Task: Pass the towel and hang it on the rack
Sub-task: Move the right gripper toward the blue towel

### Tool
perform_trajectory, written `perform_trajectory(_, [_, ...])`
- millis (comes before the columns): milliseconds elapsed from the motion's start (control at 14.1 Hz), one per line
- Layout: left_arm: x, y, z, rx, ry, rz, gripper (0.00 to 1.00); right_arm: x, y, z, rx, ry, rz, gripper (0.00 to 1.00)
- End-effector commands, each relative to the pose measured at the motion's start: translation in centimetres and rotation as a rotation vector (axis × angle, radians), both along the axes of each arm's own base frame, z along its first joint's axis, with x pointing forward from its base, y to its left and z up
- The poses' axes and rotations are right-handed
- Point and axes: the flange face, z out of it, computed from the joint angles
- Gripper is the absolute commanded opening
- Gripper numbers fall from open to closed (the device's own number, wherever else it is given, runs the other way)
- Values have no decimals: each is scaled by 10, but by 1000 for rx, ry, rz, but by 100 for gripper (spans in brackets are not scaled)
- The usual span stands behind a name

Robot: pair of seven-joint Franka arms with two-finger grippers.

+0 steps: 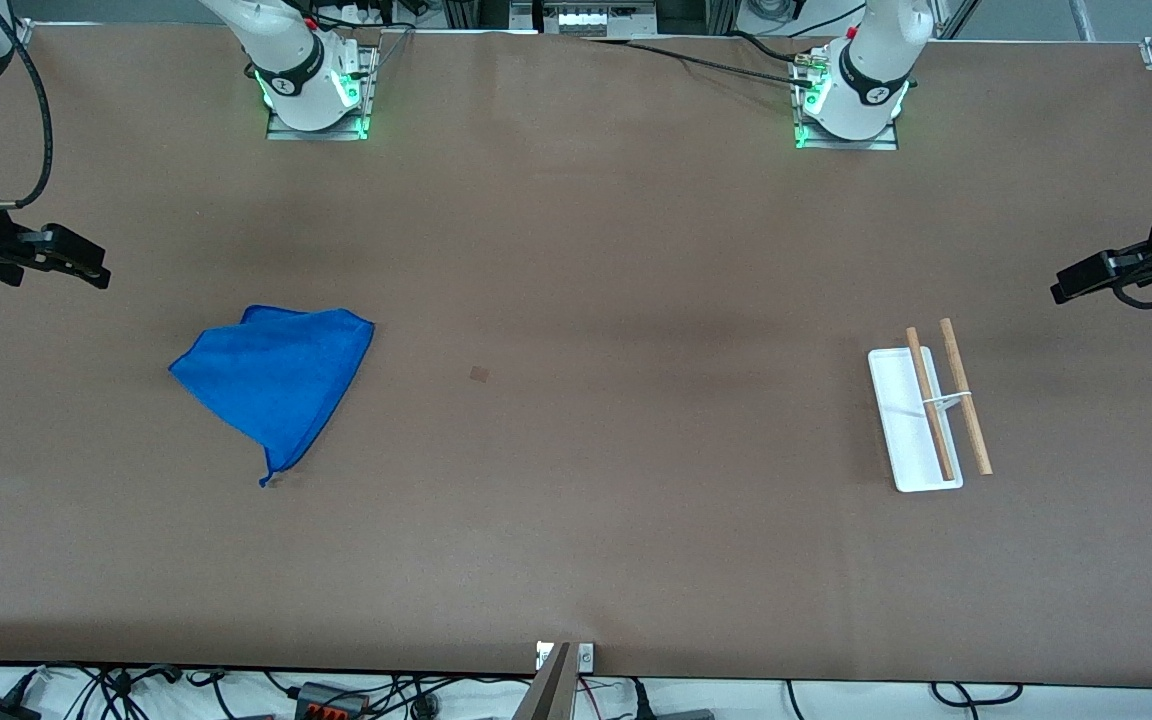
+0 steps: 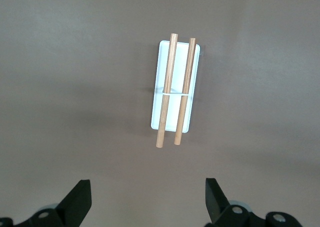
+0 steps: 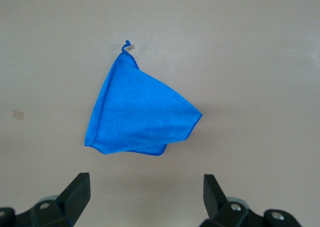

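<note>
The towel (image 1: 276, 380) (image 3: 140, 117) is a bright blue cloth lying folded into a rough triangle, flat on the brown table toward the right arm's end. The rack (image 1: 901, 400) (image 2: 175, 94) stands toward the left arm's end: a white base, a thin wire frame and two wooden rods (image 1: 966, 395). My right gripper (image 3: 145, 187) hangs open and empty above the table, just short of the towel. High above the table beside the rack, my left gripper (image 2: 148, 192) is also open with nothing between its fingers. Neither gripper touches anything.
A small brown patch (image 1: 479, 374) marks the table between towel and rack. Both arm bases (image 1: 316, 85) (image 1: 851, 95) stand at the table's edge farthest from the front camera. A metal bracket (image 1: 564, 660) and cables sit at the nearest edge.
</note>
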Motion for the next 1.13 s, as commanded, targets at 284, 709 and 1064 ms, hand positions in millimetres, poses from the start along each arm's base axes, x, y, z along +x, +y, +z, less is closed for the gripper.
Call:
perform_trajectory(284, [3, 3, 5, -19, 4, -4, 100, -6, 0, 3, 12, 5, 15, 100])
perform_trajectory(709, [3, 4, 5, -20, 4, -4, 100, 17, -2, -42, 3, 62, 18, 100])
perform_trajectory(1064, [3, 3, 5, -20, 4, -5, 100, 71, 7, -130, 13, -7, 22, 100])
